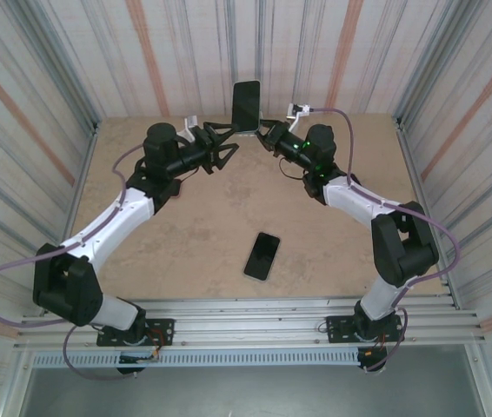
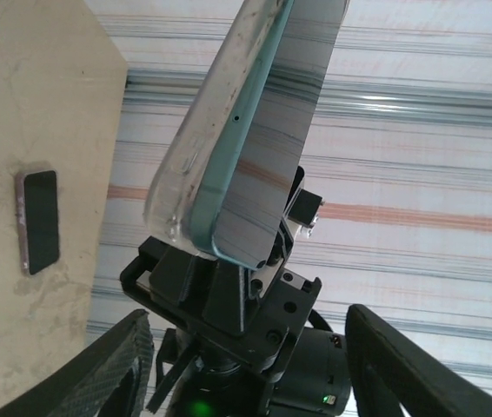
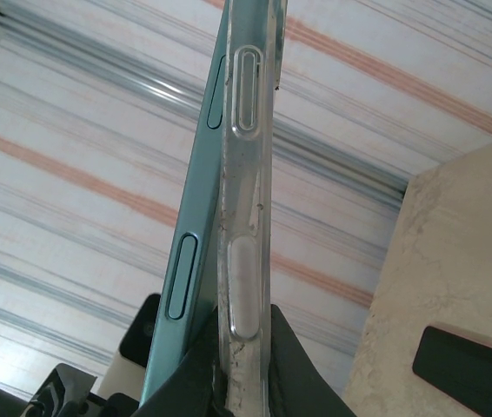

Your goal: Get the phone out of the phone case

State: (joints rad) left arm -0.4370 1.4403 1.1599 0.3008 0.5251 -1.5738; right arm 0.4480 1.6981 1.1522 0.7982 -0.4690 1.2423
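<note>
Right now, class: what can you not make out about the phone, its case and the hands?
Left wrist view: phone and case, top ends cut off by the upper edge, lower ends hiding part of the right hand.
Right wrist view: that hand's fingers, mostly cut off by the lower edge.

Scuffed clear plastic, satin teal, mirror-bright glass
The phone case is clear glossy plastic, clouded by scratches and smudges along its edge; the phone has a smooth satin teal rim and a glossy face mirroring the striped wall. The table is matt, mottled beige like pressed board; the second phone shows glossy black glass in a pinkish rim. The near rail is bare brushed metal
</note>
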